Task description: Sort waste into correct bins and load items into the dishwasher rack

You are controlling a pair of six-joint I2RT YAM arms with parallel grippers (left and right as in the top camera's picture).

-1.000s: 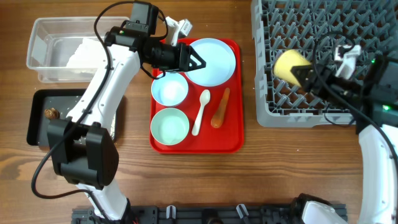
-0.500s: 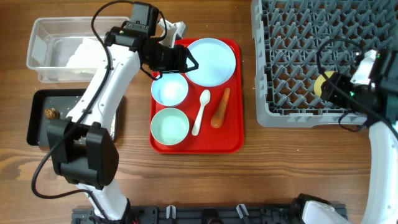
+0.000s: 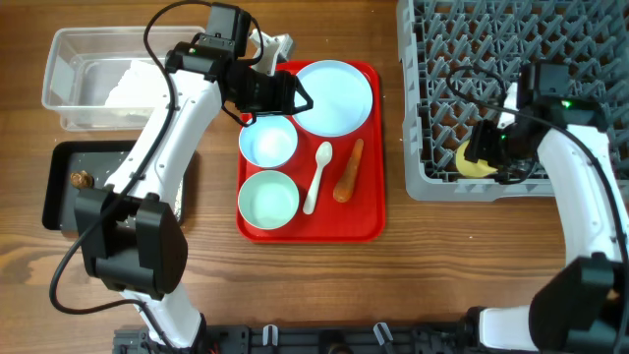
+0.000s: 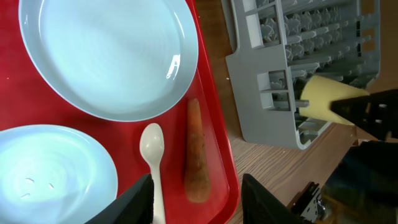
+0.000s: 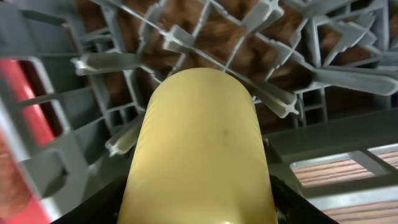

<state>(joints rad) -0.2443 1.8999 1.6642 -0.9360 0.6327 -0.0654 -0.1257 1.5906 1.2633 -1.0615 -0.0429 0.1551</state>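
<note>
Yellow cup (image 3: 474,162) is gripped in the right gripper (image 3: 484,149), low over the dishwasher rack (image 3: 418,182), just inside its front wall toward the left end. The cup's long axis is laid in line with the fingers, pointing into the pegs. Left gripper (image 3: 298,98) is held over the red tray (image 3: 369,224), jaws parted and empty. The carrot piece (image 3: 348,169) is nearer to that arm.

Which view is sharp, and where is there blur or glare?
Overhead view: sharp, evenly lit. Left wrist view: a small highlight on the light-blue plate; the dark fingers at the bottom edge are soft. Right wrist view: the yellow cup fills the frame; the dishwasher rack blurs toward the left edge.
</note>
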